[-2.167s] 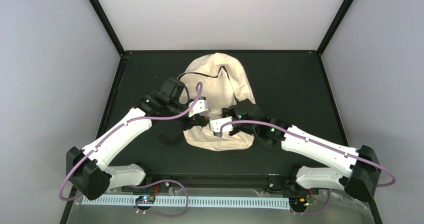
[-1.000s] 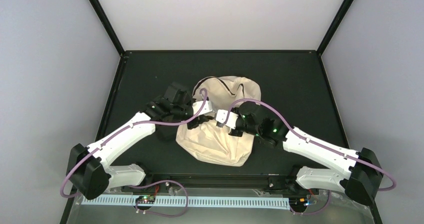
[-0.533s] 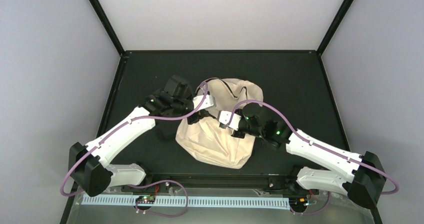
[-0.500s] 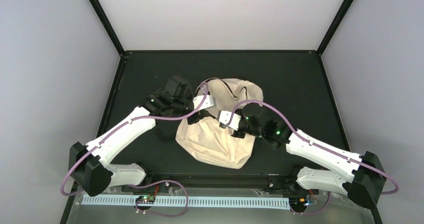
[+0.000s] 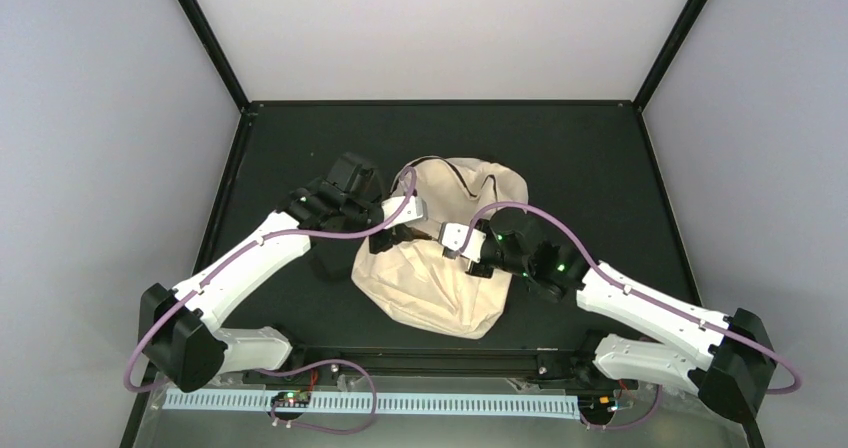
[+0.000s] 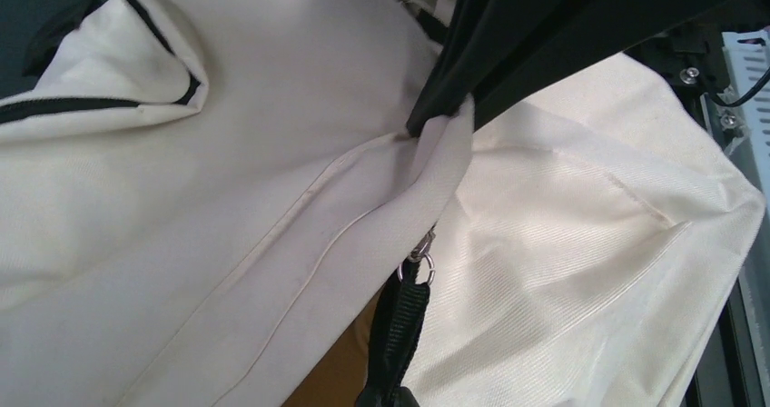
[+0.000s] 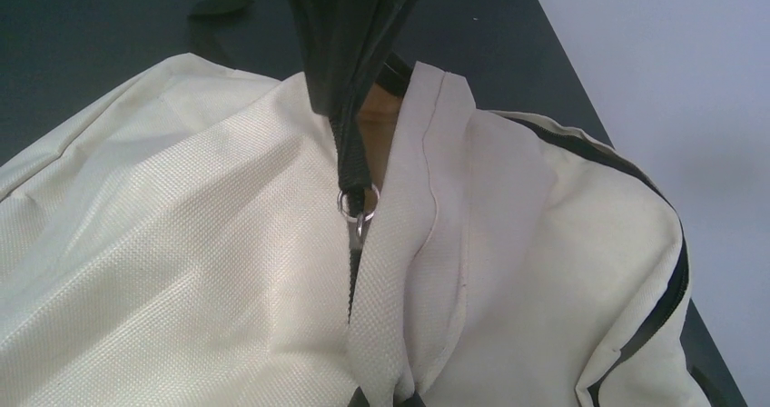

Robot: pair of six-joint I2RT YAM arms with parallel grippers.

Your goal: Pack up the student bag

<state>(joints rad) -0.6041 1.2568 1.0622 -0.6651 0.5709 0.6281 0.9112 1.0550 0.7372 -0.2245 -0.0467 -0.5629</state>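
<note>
The student bag point(image 5: 432, 278) is a cream fabric backpack lying crumpled mid-table between both arms. It fills the left wrist view point(image 6: 227, 153) and the right wrist view point(image 7: 182, 243). My left gripper point(image 5: 403, 230) is shut on the black zipper pull strap point(image 6: 399, 321), which hangs from a metal ring point(image 6: 419, 268); its fingers point(image 7: 350, 34) show from the right wrist. My right gripper point(image 5: 457, 250) is shut on a fold of bag fabric beside the zipper point(image 7: 399, 280); its black fingers point(image 6: 508, 44) pinch that fold. A tan inside point(image 7: 377, 121) shows in the zipper gap.
The black table point(image 5: 600, 178) is ringed by a black frame and grey walls. A black strap bit point(image 7: 218, 5) lies on the table beyond the bag. A white slotted strip point(image 5: 400, 404) runs along the near edge behind the arm bases.
The bag has been dragged nearer and bunched up, its far end folded over. In the last half second both grippers hold their grip, the left moving a little while the right barely shifts.
</note>
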